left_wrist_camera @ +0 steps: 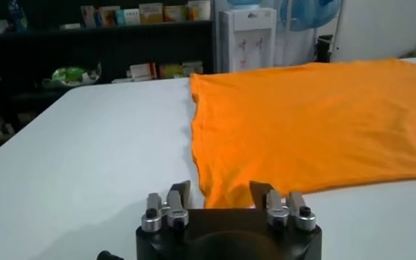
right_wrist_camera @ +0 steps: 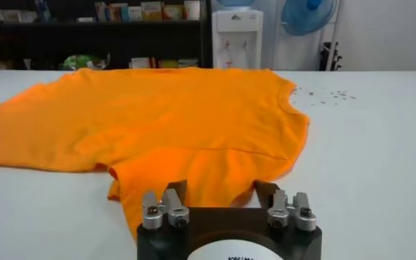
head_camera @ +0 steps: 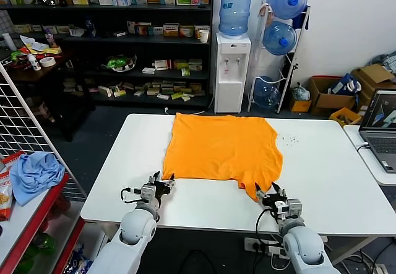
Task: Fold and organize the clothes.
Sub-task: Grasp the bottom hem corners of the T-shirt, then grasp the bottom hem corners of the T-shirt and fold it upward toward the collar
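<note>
Orange T-shirt [head_camera: 221, 145] flat mid-worktop [head_camera: 322, 181], bare margin on all sides but the back. Left gripper [head_camera: 164, 180] fingers straddle its near-left corner, right gripper [head_camera: 270, 195] fingers straddle the near-right sleeve; neither pinched yet.

Both arms have smooth, rounded, pale grey-white shells that narrow toward the wrists. The left gripper [head_camera: 164, 180] and right gripper [head_camera: 267, 193] share one build: a black block body carrying two dark fingers [left_wrist_camera: 181, 193], with silver metal brackets outside them. Each bracket holds small black screw heads, seen in both wrist views. A thin black cable loops out beside the left wrist, and another curves down from the right wrist. A white patch with small dark lettering sits on the right gripper's body.
</note>
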### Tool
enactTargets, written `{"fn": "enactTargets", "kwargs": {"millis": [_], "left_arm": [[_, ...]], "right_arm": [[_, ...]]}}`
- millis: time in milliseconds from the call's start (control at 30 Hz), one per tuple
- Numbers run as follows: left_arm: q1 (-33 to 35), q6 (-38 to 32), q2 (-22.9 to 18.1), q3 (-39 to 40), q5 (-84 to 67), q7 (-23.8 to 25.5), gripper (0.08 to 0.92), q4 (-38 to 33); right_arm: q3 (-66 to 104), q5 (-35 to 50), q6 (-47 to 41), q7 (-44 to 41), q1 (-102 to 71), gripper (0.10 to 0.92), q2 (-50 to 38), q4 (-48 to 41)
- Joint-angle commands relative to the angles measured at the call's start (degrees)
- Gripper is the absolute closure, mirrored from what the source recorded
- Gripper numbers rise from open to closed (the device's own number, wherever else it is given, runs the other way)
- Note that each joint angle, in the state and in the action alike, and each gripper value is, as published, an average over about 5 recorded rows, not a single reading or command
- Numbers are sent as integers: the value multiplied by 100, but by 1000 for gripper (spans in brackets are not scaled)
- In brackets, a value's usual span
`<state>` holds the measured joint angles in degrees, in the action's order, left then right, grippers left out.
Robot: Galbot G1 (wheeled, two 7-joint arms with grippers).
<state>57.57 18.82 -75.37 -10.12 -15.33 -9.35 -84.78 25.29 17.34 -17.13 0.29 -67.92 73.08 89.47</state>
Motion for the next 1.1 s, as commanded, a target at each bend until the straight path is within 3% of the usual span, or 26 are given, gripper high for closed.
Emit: {"fn": "enactTargets", "kwargs": {"millis": [33, 367, 467, 567, 1100], "left_arm": [[58, 80, -13, 4, -51, -4, 501, 3], [311, 43, 14, 3, -17, -56, 787, -235], [463, 53, 105, 6, -30, -101, 865, -428], [659, 75, 241, 7, -48, -170, 896, -725], [2319, 44, 1056, -201, 71, -353, 896, -2416]], "right_arm": [[-32, -34, -25, 29, 69, 545, 20, -73], [-47, -146, -297, 278, -176, 838, -63, 454], [-26, -186, -390, 355, -410, 894, -190, 786], [44, -251, -452, 406, -769, 900, -370, 1208], [945, -419, -436, 410, -3077, 900, -1125, 2999]]}}
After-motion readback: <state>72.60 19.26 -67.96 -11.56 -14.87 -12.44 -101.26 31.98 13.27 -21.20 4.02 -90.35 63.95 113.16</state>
